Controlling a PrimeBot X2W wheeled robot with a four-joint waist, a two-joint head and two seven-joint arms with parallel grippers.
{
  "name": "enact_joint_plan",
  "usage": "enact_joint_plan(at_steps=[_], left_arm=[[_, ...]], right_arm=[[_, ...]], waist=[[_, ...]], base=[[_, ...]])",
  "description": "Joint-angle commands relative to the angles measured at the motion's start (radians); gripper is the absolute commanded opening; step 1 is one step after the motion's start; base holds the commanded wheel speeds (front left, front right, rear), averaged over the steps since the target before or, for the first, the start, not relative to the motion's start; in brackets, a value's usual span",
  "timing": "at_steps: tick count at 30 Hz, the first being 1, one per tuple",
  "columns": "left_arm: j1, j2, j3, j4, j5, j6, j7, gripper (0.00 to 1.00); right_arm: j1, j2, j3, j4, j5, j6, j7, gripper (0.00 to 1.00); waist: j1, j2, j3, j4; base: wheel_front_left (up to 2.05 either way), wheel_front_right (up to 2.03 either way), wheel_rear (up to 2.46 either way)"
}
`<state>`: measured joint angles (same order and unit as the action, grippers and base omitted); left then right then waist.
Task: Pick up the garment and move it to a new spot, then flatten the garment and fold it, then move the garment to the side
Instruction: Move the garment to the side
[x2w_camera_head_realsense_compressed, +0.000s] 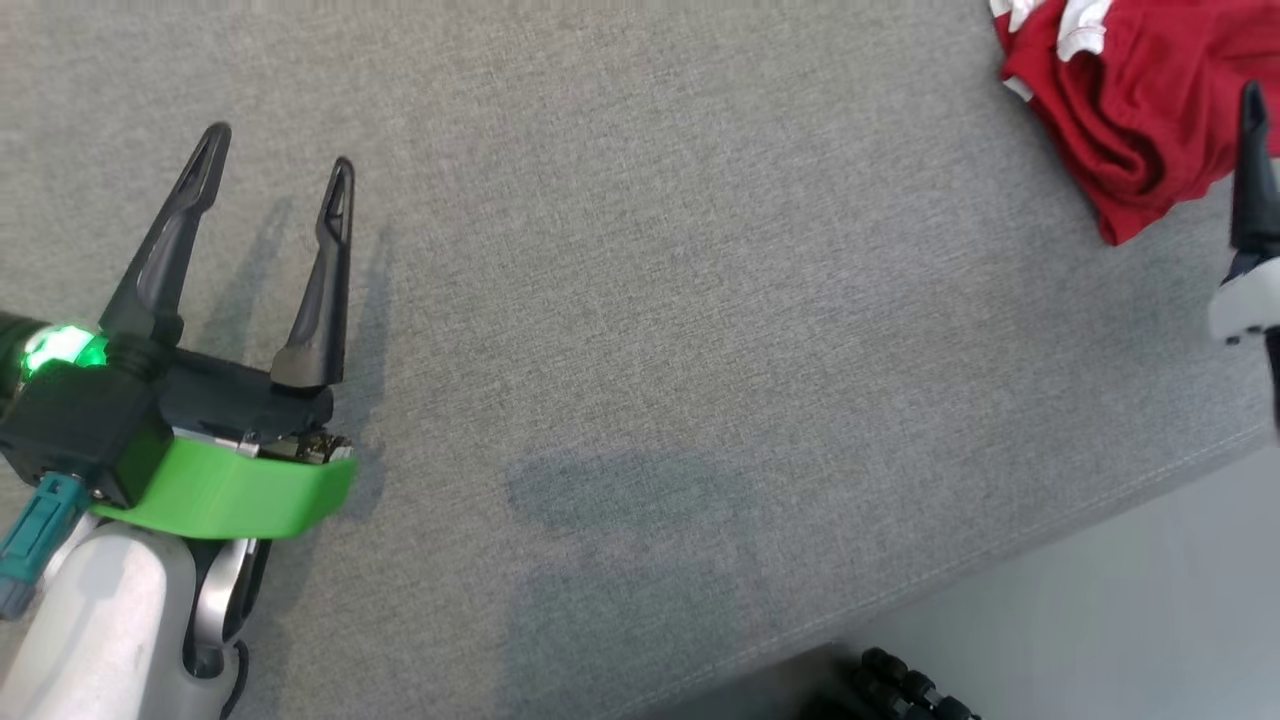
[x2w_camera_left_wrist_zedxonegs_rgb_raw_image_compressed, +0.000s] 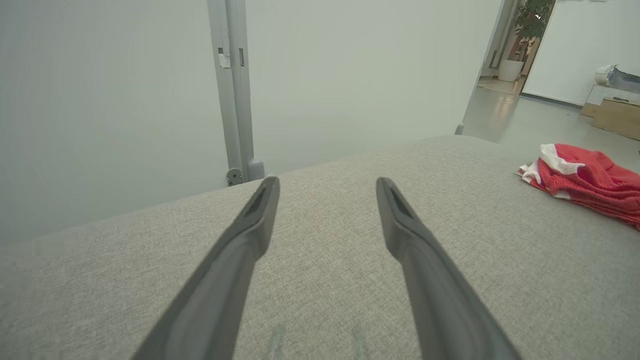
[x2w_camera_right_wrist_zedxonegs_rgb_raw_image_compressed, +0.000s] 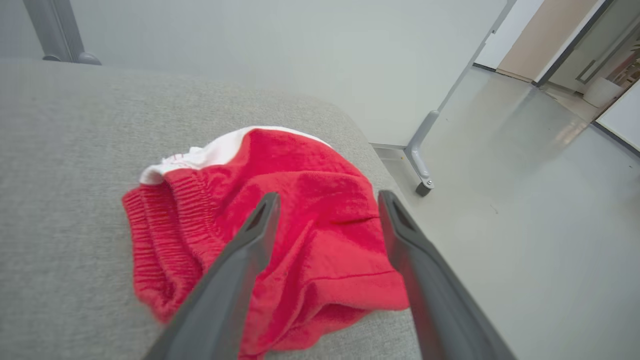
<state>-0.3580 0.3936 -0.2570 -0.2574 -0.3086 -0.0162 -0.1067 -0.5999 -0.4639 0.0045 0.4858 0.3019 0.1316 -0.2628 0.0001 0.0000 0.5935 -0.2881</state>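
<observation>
The garment (x2w_camera_head_realsense_compressed: 1120, 110) is a bunched red piece with white trim and an elastic waistband. It lies at the far right corner of the grey fabric surface (x2w_camera_head_realsense_compressed: 640, 300). In the right wrist view my right gripper (x2w_camera_right_wrist_zedxonegs_rgb_raw_image_compressed: 328, 196) hovers just over the garment (x2w_camera_right_wrist_zedxonegs_rgb_raw_image_compressed: 310, 165), open, with nothing between its fingers. One dark finger (x2w_camera_head_realsense_compressed: 1254, 170) of it shows at the right edge of the head view. My left gripper (x2w_camera_head_realsense_compressed: 279, 148) stands open over bare fabric at the left, far from the garment (x2w_camera_left_wrist_zedxonegs_rgb_raw_image_compressed: 590, 180). Its spread fingers (x2w_camera_left_wrist_zedxonegs_rgb_raw_image_compressed: 327, 180) hold nothing.
The surface's edge runs diagonally at the lower right, with pale floor (x2w_camera_head_realsense_compressed: 1150, 600) beyond it. A black ribbed part (x2w_camera_head_realsense_compressed: 905, 690) sits at the bottom edge. A grey post (x2w_camera_left_wrist_zedxonegs_rgb_raw_image_compressed: 235, 90) stands behind the surface, a metal leg (x2w_camera_right_wrist_zedxonegs_rgb_raw_image_compressed: 420, 165) by the garment's corner.
</observation>
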Motion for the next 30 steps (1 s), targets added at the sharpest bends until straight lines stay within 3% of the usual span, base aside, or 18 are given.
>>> enact_joint_plan(at_steps=[1, 8, 16, 23, 30], left_arm=[[0.016, -0.002, 0.008, 0.008, -0.007, 0.008, -0.009, 1.0], [0.077, -0.035, 0.035, 0.055, -0.041, 0.048, -0.058, 1.0], [0.145, -0.071, 0.073, 0.126, -0.077, 0.092, -0.107, 1.0], [0.222, -0.084, 0.097, 0.173, -0.109, 0.105, -0.126, 1.0], [0.27, -0.091, 0.086, 0.199, -0.11, 0.103, -0.133, 1.0]], right_arm=[[0.032, 0.018, -0.015, -0.029, -0.008, -0.002, -0.003, 1.0], [0.164, 0.142, -0.081, -0.219, -0.074, -0.002, -0.003, 1.0], [0.278, 0.27, -0.068, -0.375, -0.141, -0.002, 0.017, 1.0], [0.346, 0.325, -0.028, -0.421, -0.157, -0.002, 0.048, 1.0], [0.4, 0.337, -0.007, -0.416, -0.162, -0.002, 0.066, 1.0]], waist=[[-0.0001, 0.0, -0.062, 0.009], [-0.0001, 0.0, -0.166, 0.072], [-0.0001, 0.0, -0.27, 0.197], [-0.0001, 0.0, -0.348, 0.267], [-0.0001, 0.0, -0.407, 0.294]], base=[[0.0, 0.0, 0.0], [0.0, 0.0, 0.0], [0.0, 0.0, 0.0], [0.0, 0.0, 0.0], [0.0, 0.0, 0.0]])
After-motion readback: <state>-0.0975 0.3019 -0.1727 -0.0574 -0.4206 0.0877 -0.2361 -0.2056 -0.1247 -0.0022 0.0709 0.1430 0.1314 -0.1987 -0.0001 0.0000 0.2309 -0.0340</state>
